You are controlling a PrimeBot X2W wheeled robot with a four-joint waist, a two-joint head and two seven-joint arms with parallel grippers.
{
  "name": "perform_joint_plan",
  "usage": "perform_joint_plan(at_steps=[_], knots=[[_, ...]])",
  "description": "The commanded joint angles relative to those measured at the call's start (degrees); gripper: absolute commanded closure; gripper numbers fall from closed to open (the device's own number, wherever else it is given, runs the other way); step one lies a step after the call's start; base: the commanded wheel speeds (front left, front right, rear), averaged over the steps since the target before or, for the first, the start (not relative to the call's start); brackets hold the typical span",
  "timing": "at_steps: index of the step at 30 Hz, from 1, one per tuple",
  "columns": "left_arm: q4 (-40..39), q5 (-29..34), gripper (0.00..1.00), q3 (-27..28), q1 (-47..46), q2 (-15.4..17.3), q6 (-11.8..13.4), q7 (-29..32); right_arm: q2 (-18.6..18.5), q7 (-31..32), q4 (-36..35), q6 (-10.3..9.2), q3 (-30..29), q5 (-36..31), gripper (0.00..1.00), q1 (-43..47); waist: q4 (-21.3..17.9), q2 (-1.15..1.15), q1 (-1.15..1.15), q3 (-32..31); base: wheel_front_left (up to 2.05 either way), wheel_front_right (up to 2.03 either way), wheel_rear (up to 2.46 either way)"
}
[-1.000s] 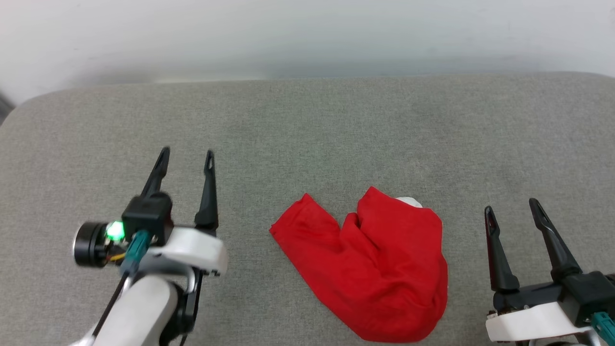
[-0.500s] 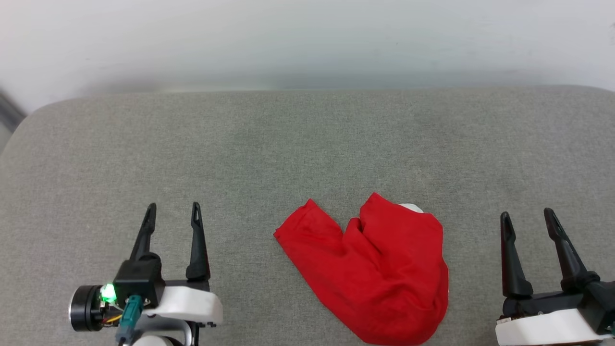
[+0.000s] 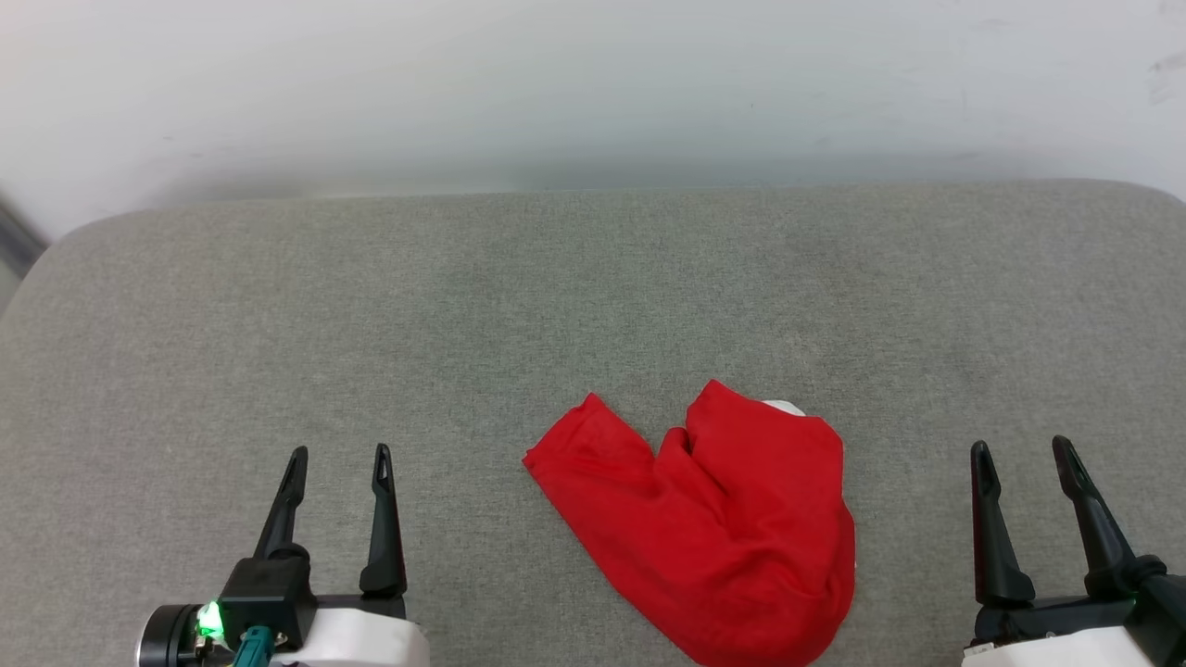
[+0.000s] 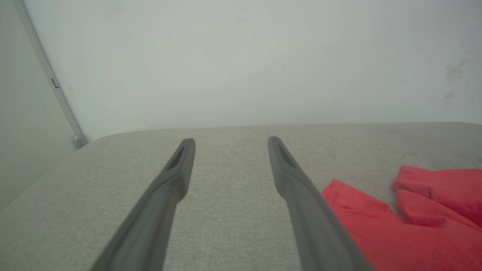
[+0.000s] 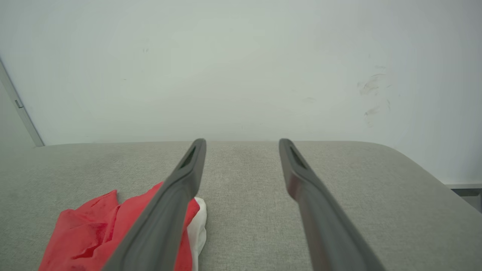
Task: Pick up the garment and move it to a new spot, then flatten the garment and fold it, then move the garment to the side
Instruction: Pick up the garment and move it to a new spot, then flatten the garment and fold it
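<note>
One grey woven fabric surface (image 3: 593, 306) with rounded far corners spans the work area. A plain white wall (image 3: 593, 83) rises behind its far edge, and a grey trim strip (image 4: 49, 79) runs up the wall at the far left. The crumpled red jersey garment (image 3: 723, 537) lies on the near half, right of centre, with a white patch (image 3: 783, 408) at its far edge. The left gripper (image 3: 340, 454) and right gripper (image 3: 1021, 446) are at the near edge, fingers spread and empty, well apart from the garment on either side. Compared with one second earlier, the left gripper has drawn back nearward, the right slightly so. The head camera has shifted. The garment keeps its shape.
</note>
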Motion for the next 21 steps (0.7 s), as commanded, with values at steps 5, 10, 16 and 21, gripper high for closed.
perform_joint_plan(at_steps=[5, 10, 16, 21], knots=[[0.4, 1.7, 0.00, 2.7, 1.3, -1.9, -2.5, -0.1, 0.1, -0.1, -0.4, -0.02, -0.1, 0.7, 0.00, 1.3, 0.2, 0.00, 0.00, -0.2, 0.00, 0.00, 0.00], [0.8, 2.6, 0.00, 4.3, 1.8, -3.0, -4.3, -0.1, 0.1, -0.1, -0.4, -0.02, 0.1, 0.9, 0.00, 1.3, 0.4, 0.00, 0.00, -0.1, 0.00, 0.00, 0.00], [1.3, 3.6, 0.00, 5.6, 1.7, -4.1, -5.9, -0.1, 0.1, -0.1, -0.5, -0.02, 0.1, 0.8, 0.00, 0.9, 0.5, 0.00, 0.00, 0.0, 0.00, 0.00, 0.00], [1.6, 4.1, 0.00, 6.4, 1.5, -4.5, -6.8, -0.1, 0.1, -0.1, -0.5, -0.02, 0.2, 0.8, 0.00, 0.8, 0.5, 0.00, 0.00, 0.1, 0.00, 0.00, 0.00]])
